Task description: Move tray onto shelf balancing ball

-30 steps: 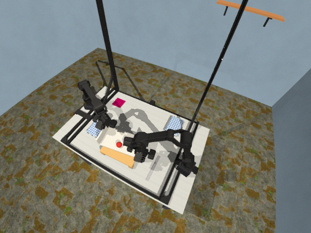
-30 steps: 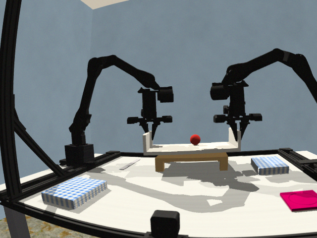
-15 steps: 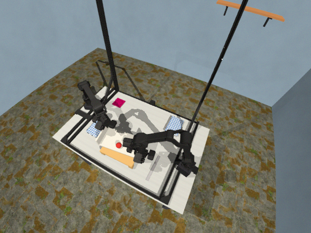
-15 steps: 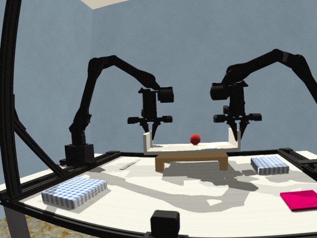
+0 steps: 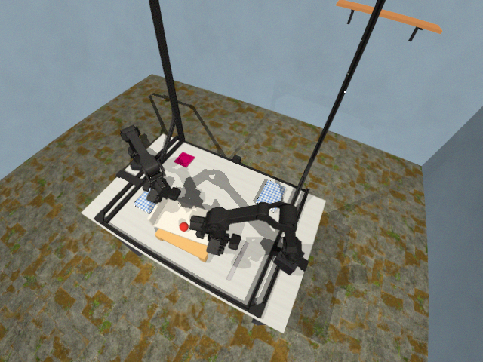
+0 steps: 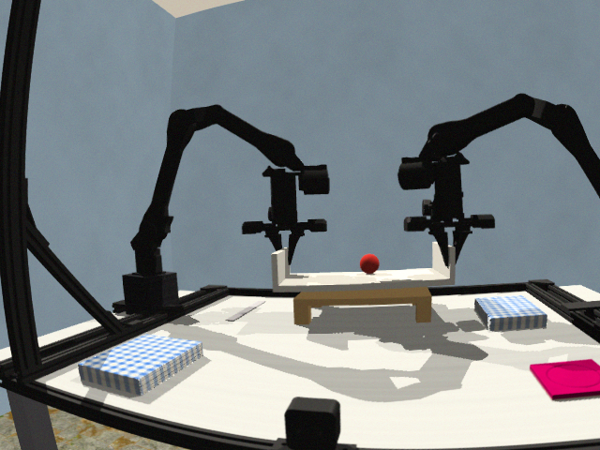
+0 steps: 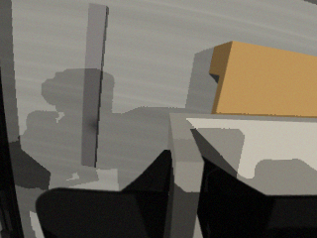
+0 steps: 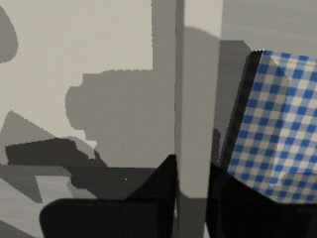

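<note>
The white tray (image 5: 171, 216) (image 6: 329, 281) (image 7: 289, 141) (image 8: 200, 99) is held nearly level in the air. The red ball (image 5: 183, 226) (image 6: 368, 263) rests on its floor; both wrist views leave it out. The orange shelf (image 5: 181, 243) (image 6: 363, 296) (image 7: 267, 79) stands low on the table by the tray; I cannot tell the gap or overlap between them. My left gripper (image 6: 286, 255) (image 7: 178, 156) is shut on one upright end wall of the tray. My right gripper (image 6: 451, 263) (image 8: 184, 161) is shut on the opposite end wall. The fingers are hidden in the top view.
One blue-checkered block (image 5: 144, 203) (image 6: 511, 309) (image 8: 272, 114) lies beyond the tray's right-gripper end, another (image 5: 271, 192) (image 6: 140, 358) farther off. A grey strip (image 5: 237, 262) (image 6: 246, 310) (image 7: 94, 89) and a pink square (image 5: 184, 159) (image 6: 574, 378) lie on the table. Black frame posts rise at the table's edge.
</note>
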`<state>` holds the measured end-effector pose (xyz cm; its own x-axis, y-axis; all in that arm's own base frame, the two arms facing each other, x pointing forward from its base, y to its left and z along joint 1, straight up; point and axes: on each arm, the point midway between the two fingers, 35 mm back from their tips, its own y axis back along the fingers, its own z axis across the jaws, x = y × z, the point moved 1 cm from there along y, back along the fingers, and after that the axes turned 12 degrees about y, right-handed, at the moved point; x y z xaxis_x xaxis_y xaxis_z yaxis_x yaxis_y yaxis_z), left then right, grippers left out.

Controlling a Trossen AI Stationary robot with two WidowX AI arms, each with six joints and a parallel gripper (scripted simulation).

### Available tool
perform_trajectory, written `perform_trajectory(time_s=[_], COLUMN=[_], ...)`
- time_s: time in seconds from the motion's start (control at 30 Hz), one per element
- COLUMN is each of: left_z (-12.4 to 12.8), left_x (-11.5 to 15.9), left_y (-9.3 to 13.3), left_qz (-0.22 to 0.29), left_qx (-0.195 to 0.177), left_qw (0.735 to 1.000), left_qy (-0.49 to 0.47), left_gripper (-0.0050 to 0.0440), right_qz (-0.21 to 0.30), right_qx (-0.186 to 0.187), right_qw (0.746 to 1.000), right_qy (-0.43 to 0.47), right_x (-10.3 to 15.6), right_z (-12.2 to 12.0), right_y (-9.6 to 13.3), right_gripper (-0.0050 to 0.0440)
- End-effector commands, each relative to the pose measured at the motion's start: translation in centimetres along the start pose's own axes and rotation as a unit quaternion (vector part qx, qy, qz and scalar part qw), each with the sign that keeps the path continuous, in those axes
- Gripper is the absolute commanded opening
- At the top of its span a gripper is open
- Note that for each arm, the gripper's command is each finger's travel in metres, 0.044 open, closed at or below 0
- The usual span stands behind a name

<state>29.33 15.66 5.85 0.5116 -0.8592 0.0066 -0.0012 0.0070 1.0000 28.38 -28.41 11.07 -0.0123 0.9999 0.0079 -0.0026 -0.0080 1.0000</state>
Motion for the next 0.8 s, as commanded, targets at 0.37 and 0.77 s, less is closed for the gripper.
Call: perform_trajectory(time_s=[0.37, 0.77], left_z=[-0.21, -0.3], left_x=[-0.72, -1.04], left_y=[0.07, 0.19], left_qz=[0.008, -0.007], left_qx=[-0.003, 0.003], left_qw=[1.0, 1.0], left_qy=[0.0, 0.0], left_gripper=[0.002, 0.002], right_qz=[0.007, -0.007], right_qx=[-0.002, 0.003], right_qw=[1.0, 1.0], right_qy=[0.0, 0.0], right_x=[-0.72, -1.04], right_z=[-0.23, -0.31], right_y=[0.28, 0.18], right_gripper=[0.002, 0.002])
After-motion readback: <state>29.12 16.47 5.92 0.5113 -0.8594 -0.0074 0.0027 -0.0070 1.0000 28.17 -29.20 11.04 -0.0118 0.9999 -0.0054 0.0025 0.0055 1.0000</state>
